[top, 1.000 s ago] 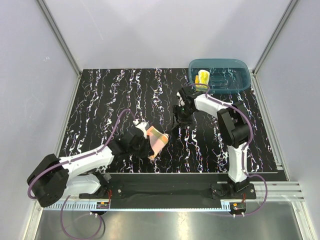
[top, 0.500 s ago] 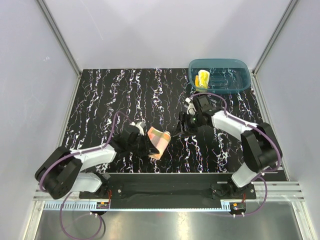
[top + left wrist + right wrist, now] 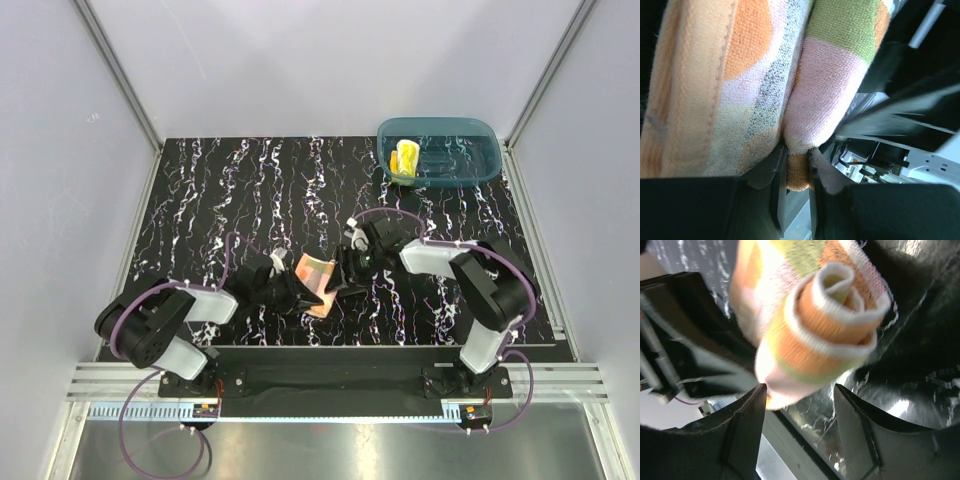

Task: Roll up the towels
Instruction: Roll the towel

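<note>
The yellow towel [image 3: 405,156] lies rolled in the tub [image 3: 488,160], so the work now seems to be on the orange dotted towel [image 3: 316,281], a loose, partly made roll held just above the bench [image 3: 220,190]. The left end effector [image 3: 289,289] pinches its lower edge. The right end effector [image 3: 800,412] stands open astride the roll's end. Next, it likely needs to close squarely across the coil so nothing unwinds when the left lets go.
</note>
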Tool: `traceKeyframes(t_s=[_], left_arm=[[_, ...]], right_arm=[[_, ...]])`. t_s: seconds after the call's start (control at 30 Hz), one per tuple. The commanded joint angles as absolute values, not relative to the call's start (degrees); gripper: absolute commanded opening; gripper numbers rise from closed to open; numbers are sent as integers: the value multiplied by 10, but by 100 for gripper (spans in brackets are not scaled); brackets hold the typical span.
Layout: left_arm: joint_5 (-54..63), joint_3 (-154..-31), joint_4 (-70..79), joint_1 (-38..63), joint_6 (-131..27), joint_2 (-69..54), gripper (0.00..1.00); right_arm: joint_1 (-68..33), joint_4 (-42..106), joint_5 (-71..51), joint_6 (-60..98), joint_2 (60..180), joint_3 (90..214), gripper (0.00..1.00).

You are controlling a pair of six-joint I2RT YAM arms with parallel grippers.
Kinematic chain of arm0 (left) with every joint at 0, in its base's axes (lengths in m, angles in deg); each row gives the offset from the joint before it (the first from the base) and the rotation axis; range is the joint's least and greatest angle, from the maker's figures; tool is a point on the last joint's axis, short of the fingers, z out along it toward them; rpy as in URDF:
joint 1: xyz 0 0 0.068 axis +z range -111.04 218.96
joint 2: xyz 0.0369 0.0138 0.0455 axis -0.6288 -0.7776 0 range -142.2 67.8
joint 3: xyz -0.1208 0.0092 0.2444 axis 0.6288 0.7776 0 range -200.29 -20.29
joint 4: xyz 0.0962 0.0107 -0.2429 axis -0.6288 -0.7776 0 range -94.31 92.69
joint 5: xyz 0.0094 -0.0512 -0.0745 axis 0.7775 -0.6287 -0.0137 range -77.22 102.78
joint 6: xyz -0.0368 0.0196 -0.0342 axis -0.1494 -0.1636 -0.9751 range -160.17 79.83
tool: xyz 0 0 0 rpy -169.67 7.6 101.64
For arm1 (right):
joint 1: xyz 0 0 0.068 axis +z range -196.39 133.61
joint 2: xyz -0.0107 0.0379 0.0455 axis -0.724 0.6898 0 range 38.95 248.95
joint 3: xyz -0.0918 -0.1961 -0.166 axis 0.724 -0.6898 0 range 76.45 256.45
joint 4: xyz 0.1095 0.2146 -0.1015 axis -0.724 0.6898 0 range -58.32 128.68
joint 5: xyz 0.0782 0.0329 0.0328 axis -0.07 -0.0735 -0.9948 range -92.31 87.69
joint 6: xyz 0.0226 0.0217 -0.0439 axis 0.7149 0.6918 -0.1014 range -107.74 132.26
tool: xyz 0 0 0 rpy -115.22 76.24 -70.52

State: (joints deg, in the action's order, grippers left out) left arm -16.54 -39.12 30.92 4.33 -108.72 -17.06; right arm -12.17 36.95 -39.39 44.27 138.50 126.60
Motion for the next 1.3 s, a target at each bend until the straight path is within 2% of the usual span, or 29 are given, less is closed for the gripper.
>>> traceKeyframes(t_s=[0.0,0.3,0.43,0.47,0.5,0.53,0.57,0.6,0.7,0.8,0.87,0.93,1.03,1.27], left_arm=[[-192,-385,338,54,-1100,-177,4],[-241,-373,391,81,-1112,-204,5],[-250,-372,407,83,-1114,-210,9],[-249,-373,396,84,-1110,-207,12],[-246,-375,383,83,-1095,-202,15],[-233,-380,363,83,-1082,-195,17],[-222,-395,300,83,-1067,-175,26],[-210,-404,260,83,-1030,-162,30],[-141,-451,102,83,-958,-104,46],[-75,-496,-27,82,-900,-54,50],[4,-525,-122,76,-875,-18,50],[123,-584,-188,35,-839,13,50],[240,-647,-272,-38,-809,35,50],[355,-699,-290,-169,-797,-4,49]], right_arm=[[-110,322,-405,451,1426,1293,63],[-101,282,-404,466,1477,1304,58],[-98,289,-391,471,1488,1313,42],[-98,309,-385,465,1491,1317,32],[-96,314,-373,462,1497,1329,28],[-96,342,-369,457,1500,1337,26],[-94,367,-364,447,1502,1342,25],[-92,380,-351,443,1506,1355,22],[-89,419,-331,433,1508,1371,19],[-83,449,-312,430,1507,1384,19],[-79,466,-305,430,1507,1390,19],[-75,475,-299,429,1507,1398,19],[-67,492,-293,429,1507,1409,18],[-57,519,-291,428,1519,1430,17]])
